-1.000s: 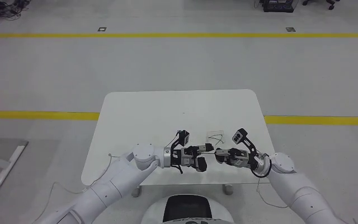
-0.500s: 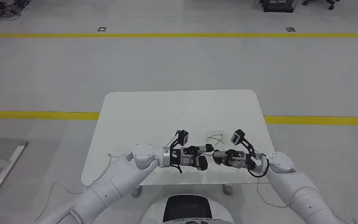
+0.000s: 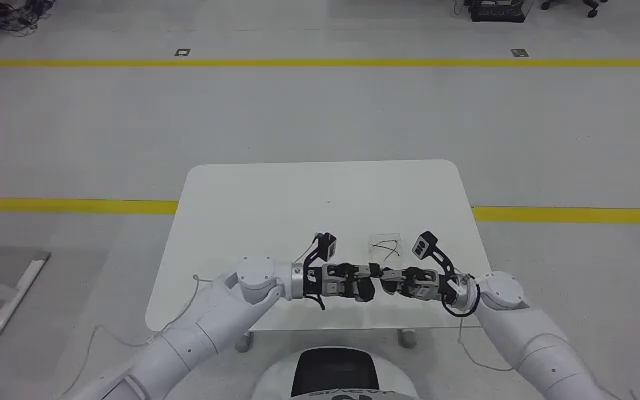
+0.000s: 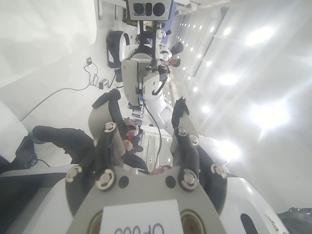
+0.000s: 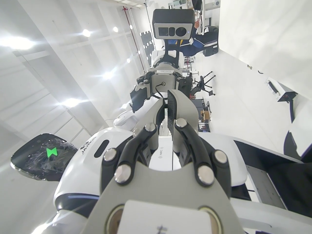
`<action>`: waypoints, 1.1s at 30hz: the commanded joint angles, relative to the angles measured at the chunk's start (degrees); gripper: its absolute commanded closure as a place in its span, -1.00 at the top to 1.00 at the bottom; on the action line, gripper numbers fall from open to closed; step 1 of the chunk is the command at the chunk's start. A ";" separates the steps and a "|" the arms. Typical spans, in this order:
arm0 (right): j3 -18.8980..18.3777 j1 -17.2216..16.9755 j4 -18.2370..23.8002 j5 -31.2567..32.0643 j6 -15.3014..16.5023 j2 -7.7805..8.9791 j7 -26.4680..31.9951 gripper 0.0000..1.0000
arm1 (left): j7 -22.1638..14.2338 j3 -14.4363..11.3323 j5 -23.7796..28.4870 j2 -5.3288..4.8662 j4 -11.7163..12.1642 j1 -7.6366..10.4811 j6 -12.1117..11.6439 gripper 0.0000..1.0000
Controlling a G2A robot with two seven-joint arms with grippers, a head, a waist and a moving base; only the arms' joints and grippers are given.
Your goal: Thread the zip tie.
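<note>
Left hand (image 4: 143, 102) about half open, holding nothing. Right hand (image 5: 167, 98) closed to a narrow slit; contents cannot be told. The 2 hands face closely above the counter (image 3: 300, 200) front, thin black zip tie (image 3: 386, 246) lying just beyond.

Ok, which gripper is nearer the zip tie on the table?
Right, narrowly. The right gripper sits just robot-side of the zip tie; the left gripper is beside it, slightly farther off.
</note>
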State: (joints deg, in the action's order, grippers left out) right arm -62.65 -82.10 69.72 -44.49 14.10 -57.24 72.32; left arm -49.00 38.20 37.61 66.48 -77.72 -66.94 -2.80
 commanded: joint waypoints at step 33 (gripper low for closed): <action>0.26 0.47 -0.39 2.00 -0.87 -0.78 0.94 -1.00 | 1.79 -0.25 -1.72 0.06 0.16 -0.10 1.20 -0.74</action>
State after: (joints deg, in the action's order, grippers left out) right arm -62.38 -81.65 69.36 -42.46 13.23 -57.99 73.18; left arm -47.21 37.97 35.87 66.51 -77.59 -67.08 -1.64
